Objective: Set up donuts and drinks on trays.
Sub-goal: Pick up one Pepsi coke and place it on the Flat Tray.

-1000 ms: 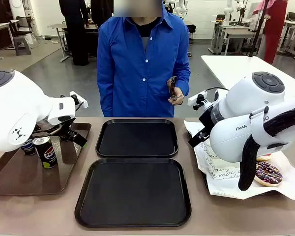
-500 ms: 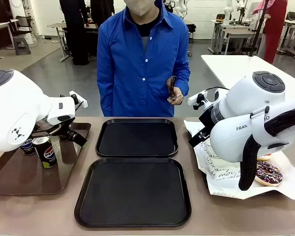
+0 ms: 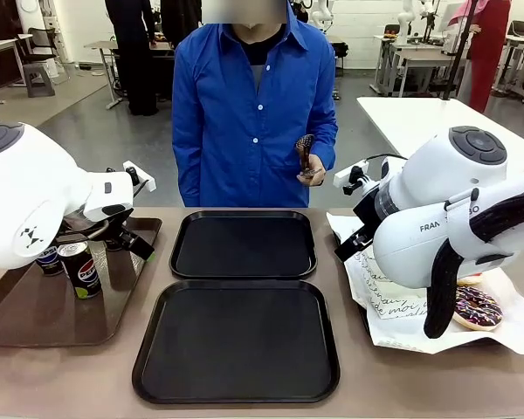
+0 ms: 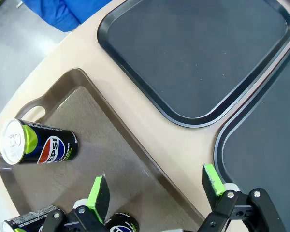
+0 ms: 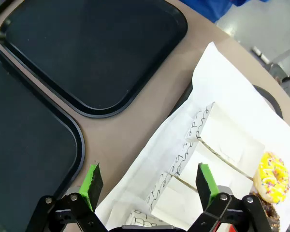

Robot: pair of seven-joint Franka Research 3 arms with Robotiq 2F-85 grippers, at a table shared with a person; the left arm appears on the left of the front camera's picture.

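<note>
Left gripper (image 4: 154,186), jaws spread wide and holding nothing, hangs over the brown plastic tray (image 4: 101,130) bearing slim black Pepsi cans (image 4: 38,147). Mid-table lie two black rectangular plastic trays (image 3: 243,246), one behind the other. Right gripper (image 5: 148,178), equally wide and touching nothing, hangs above white paper sleeves (image 5: 222,145) beside iced ring donuts (image 5: 273,176).

The left wrist view's bottom edge cuts off 2 drinks (image 4: 29,223).
</note>
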